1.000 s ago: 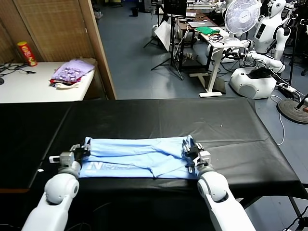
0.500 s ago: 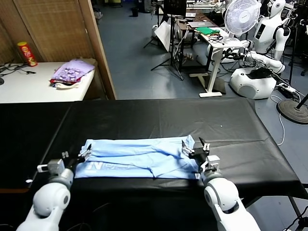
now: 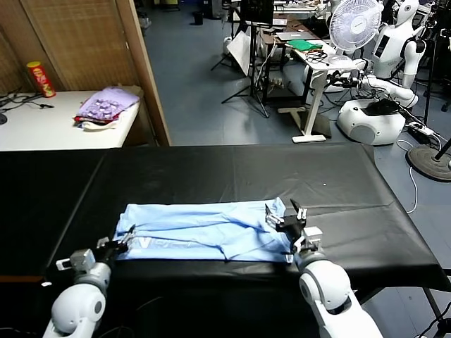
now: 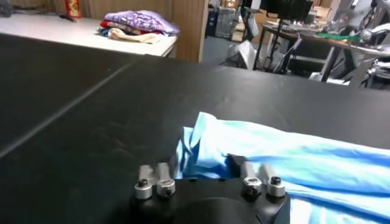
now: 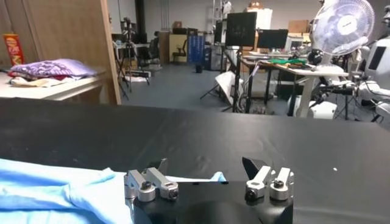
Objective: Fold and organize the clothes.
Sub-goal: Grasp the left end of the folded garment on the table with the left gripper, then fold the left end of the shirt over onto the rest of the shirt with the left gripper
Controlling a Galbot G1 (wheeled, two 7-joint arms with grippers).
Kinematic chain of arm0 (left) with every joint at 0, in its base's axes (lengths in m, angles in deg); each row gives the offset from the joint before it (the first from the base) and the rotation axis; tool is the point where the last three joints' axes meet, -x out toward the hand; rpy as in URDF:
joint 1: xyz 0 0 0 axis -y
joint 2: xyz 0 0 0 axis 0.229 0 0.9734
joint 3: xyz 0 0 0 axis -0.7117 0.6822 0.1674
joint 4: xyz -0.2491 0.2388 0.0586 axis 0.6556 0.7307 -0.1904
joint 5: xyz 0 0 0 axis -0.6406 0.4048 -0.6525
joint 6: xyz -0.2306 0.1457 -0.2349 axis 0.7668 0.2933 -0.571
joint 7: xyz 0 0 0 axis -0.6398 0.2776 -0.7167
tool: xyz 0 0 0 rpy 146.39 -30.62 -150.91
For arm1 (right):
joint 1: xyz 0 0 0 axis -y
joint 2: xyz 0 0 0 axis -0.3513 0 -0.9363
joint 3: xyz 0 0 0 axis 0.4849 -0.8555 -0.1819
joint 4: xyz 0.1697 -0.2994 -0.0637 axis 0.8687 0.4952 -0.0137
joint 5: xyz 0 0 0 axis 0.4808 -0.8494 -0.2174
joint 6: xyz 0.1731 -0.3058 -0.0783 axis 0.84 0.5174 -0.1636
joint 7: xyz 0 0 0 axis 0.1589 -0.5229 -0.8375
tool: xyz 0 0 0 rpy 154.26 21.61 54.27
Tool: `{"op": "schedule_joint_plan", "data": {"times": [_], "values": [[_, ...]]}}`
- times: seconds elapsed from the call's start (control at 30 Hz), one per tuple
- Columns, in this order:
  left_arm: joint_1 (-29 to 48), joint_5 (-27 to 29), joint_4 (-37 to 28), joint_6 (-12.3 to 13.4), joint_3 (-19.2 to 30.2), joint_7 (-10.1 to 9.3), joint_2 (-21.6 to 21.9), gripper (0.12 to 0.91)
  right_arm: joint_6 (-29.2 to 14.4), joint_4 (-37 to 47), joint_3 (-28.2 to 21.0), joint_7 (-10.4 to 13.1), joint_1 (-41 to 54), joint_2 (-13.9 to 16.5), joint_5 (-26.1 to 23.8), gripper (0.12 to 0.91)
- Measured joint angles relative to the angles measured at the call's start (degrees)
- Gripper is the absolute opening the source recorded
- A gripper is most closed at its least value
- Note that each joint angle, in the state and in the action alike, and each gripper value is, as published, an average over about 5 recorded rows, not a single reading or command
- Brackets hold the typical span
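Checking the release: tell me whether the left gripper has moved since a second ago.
Yes. The left gripper has pulled back toward the robot, but is still at the T-shirt's left edge.

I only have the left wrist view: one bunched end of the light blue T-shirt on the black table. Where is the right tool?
Observer: In the head view, the right tool is at the opposite end of the light sky-blue T-shirt, with its fingers open.
Operator: How does the shirt lie overall?
Observer: It's a long folded band lying crosswise near the front edge of the black table.
Operator: Any print showing?
Observer: White lettering faces up near the left tool.
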Motion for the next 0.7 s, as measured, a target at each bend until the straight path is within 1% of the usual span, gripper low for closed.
{"op": "schedule_joint_plan", "data": {"times": [0.1,0.17,0.2,0.33,0.47,0.57,0.7], "values": [[-0.2,1.0,0.3,0.1,0.1,0.33,-0.5,0.268,-0.3,0.0,0.0,-0.2,0.0,-0.1,-0.5,0.798],[-0.3,2.4,0.5,0.4,0.3,0.66,-0.8,0.189,-0.3,0.0,0.0,-0.2,0.0,-0.1,-0.5,0.798],[-0.3,3.3,0.6,0.5,0.4,0.80,-0.8,0.169,-0.3,-0.1,0.1,-0.2,0.0,-0.1,-0.5,0.798],[0.1,7.3,0.4,1.2,0.5,1.01,-0.5,0.170,-0.2,-0.6,0.4,-0.2,-0.2,-0.1,-0.5,0.798],[0.5,13.7,-0.9,3.2,-0.2,0.74,1.2,0.167,0.0,-1.5,0.9,0.0,-0.5,-0.2,-0.3,0.798],[0.1,18.2,-2.4,4.7,-1.4,0.51,4.3,0.167,0.2,-2.3,1.1,0.1,-0.8,-0.3,-0.2,0.798],[-0.7,23.4,-4.4,6.7,-4.0,0.28,11.0,0.167,0.3,-2.9,1.2,0.2,-1.0,-0.4,-0.2,0.798]]}}
